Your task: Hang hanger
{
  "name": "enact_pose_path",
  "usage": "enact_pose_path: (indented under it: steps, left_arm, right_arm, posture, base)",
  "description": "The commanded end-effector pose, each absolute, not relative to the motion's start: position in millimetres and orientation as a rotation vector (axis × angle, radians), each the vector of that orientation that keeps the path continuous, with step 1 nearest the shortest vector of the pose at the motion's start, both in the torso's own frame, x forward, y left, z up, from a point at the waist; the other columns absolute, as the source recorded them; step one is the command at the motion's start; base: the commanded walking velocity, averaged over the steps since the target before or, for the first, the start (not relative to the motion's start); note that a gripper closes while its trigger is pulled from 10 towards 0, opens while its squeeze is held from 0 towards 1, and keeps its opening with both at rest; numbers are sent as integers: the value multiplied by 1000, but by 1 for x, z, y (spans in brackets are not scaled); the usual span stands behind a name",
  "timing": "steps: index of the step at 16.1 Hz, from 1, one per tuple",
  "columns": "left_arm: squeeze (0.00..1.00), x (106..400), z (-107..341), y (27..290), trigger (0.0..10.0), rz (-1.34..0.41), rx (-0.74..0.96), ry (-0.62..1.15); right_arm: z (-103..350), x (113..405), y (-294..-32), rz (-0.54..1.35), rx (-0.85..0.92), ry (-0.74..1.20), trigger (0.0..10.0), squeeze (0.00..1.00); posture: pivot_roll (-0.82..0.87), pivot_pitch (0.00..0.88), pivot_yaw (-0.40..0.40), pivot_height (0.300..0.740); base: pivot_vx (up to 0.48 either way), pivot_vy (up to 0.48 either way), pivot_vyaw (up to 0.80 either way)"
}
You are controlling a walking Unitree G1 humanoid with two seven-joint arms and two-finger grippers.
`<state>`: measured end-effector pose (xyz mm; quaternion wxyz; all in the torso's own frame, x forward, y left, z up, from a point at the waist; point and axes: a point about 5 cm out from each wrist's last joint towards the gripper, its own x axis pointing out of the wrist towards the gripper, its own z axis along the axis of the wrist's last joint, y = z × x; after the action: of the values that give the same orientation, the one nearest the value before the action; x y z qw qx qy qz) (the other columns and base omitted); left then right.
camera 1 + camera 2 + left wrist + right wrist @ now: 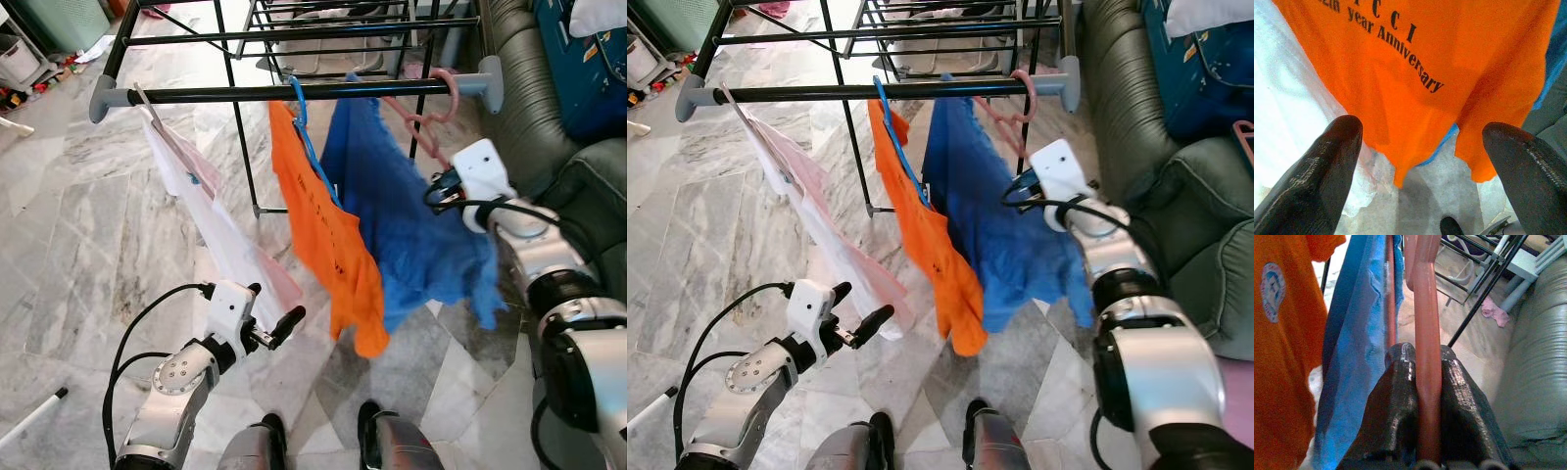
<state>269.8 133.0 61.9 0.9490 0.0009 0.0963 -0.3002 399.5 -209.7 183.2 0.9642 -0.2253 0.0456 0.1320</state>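
Observation:
A pink hanger (431, 122) hooks over the right end of the black rail (216, 94) and carries a blue garment (402, 225). Just below that rail end, my right gripper (438, 188) is shut on the hanger's pink bar (1427, 333), with the blue cloth hanging beside it. An orange shirt (323, 235) on a blue hanger (300, 108) hangs mid-rail, and a white garment (211, 220) hangs left of it. My left gripper (274, 311) is open, low and near the white garment's hem; its fingers (1327, 166) point at the orange shirt (1425, 58).
A grey-green sofa (549, 117) stands close on the right. More bars of the same drying rack (323, 24) are behind the rail. A white stick (34, 416) lies on the marble floor at the lower left, with clutter (29, 69) at the far left. My feet (377, 421) are below the shirts.

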Motion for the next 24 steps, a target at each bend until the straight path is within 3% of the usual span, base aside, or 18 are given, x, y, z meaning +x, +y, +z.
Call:
enact_pose_path:
  steps: [1, 4, 5, 6, 13, 20, 22, 23, 24]
  left_arm:
    - [0, 267, 57, 137, 10000, -616, 20, 227]
    - [0, 267, 57, 137, 10000, -619, 24, 231]
    - [0, 267, 57, 137, 10000, -621, 25, 232]
    - [0, 267, 57, 137, 10000, -620, 26, 232]
    - [0, 266, 55, 140, 10000, -615, 30, 238]
    - [0, 270, 51, 144, 10000, -592, 50, 234]
    - [0, 272, 50, 143, 10000, -596, 53, 231]
    - [0, 272, 50, 143, 10000, -597, 54, 230]
    - [0, 273, 50, 141, 10000, -599, 54, 229]
  right_arm:
    - [171, 395, -211, 299, -431, 122, 10000, 0]
    - [168, 393, -218, 278, -440, 145, 10000, 0]
    - [167, 392, -221, 259, -444, 153, 3569, 0]
    - [166, 392, -224, 225, -421, 161, 0, 0]
    - [180, 395, -229, 160, -376, 85, 0, 0]
    - [192, 379, -218, 90, -345, -191, 0, 0]
    - [189, 365, -210, 66, -326, -234, 1529, 0]
    - [186, 359, -207, 64, -331, -238, 2784, 0]
    - [182, 353, -205, 60, -322, -235, 8941, 0]
  posture:
    - [-60, 234, 96, 740]
    - [-62, 236, 101, 740]
    - [-62, 236, 101, 740]
    - [-60, 237, 101, 740]
    - [-54, 236, 105, 740]
    - [-77, 235, 112, 740]
    - [-88, 236, 112, 740]
    - [-97, 234, 113, 740]
    - [-102, 233, 114, 740]
  base:
    - [0, 0, 0]
    - [0, 0, 0]
    - [0, 0, 0]
    - [0, 0, 0]
    - [0, 0, 0]
    - [0, 0, 0]
    - [0, 0, 0]
    - [0, 0, 0]
    - [0, 0, 0]
